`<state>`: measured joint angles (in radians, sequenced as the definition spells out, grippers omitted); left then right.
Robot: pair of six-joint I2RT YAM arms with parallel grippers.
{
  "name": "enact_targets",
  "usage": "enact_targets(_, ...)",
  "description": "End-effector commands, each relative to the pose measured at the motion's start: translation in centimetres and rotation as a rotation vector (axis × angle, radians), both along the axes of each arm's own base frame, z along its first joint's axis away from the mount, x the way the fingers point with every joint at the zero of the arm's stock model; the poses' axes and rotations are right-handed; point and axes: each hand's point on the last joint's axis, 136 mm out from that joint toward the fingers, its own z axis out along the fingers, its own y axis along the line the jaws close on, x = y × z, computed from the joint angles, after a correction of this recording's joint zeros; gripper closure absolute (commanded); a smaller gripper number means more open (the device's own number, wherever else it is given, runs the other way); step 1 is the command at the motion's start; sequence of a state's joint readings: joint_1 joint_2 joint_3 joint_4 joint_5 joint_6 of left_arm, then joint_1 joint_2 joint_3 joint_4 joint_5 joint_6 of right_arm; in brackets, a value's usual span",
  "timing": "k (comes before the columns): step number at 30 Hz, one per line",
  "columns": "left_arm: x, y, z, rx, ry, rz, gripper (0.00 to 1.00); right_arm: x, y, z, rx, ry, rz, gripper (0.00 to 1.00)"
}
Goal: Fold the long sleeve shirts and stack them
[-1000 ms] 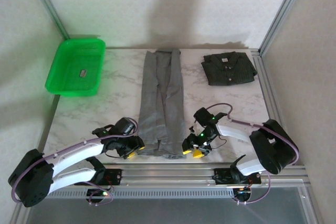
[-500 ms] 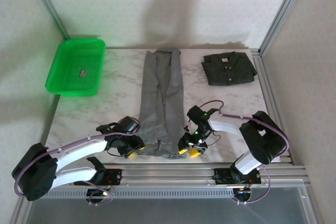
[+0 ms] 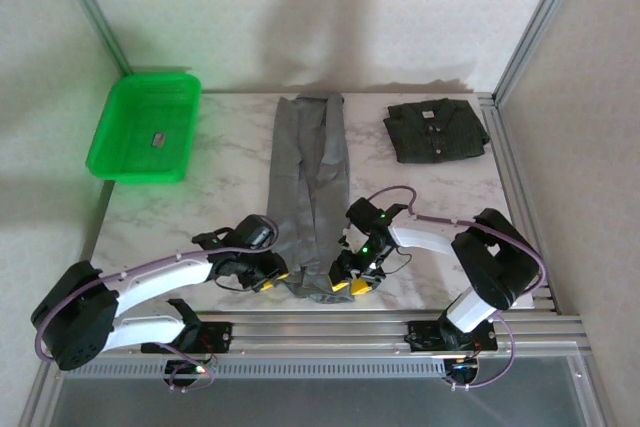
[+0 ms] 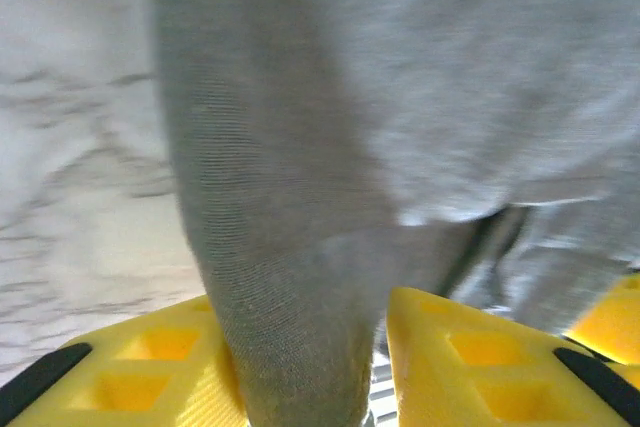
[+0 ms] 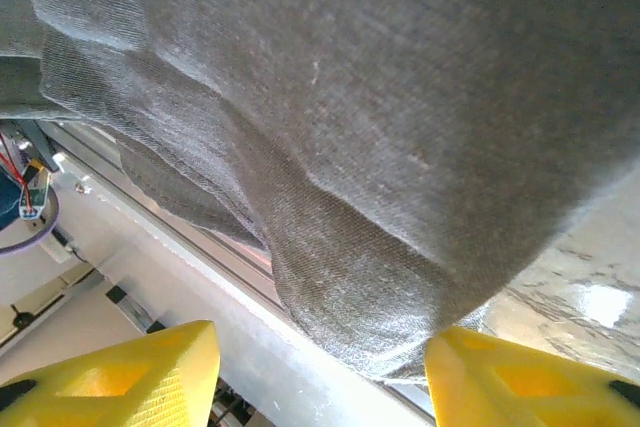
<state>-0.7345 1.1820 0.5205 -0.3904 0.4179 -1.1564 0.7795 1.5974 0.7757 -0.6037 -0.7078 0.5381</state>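
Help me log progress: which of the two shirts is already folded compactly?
The charcoal button-up cloth shirt, far right: a compact folded rectangle, while the grey cloth shirt lies as a long strip.
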Motion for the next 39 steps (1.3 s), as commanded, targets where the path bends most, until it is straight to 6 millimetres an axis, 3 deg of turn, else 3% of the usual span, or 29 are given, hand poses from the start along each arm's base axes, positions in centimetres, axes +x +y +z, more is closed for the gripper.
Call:
enact_targets(1,1.0,-1.6,1.6,-0.061,-0.037,-0.007,0.63,-1.2,-0.8,-0.4,-0.027,0.028,0.030,0.43)
enact_targets(16,-0.7,-0.2,0.3,-0.044,-0.010,0.011,0.84,-1.4,-1.1,-1.1,-0.037,0.024,0.022,0.46)
enact_targets(21,-0.8,-0.1,0.0,-0.035,-0.012,0.008,0.94,-1.1,-0.8,-1.6,-0.042,0.025,0.019,0.56)
enact_targets(25,-0.5,-0.1,0.4,-0.033,-0.023,0.009,0.98,-0.9,-0.6,-1.6,-0.053,0.022,0.024,0.78)
enact_targets(29,0.0,-0.1,1.6,-0.034,-0.057,0.019,1.00,-0.8,-0.8,-0.6,-0.058,0.005,0.029,0.99)
enact_targets(35,0.9,-0.1,3.9,-0.069,-0.109,0.061,1.00,0.3,-0.7,2.5,-0.062,-0.057,0.042,1.00)
enact_targets(39,2.7,-0.3,5.9,-0.082,-0.154,0.076,1.00,2.2,-0.3,4.6,-0.042,-0.091,0.019,1.00)
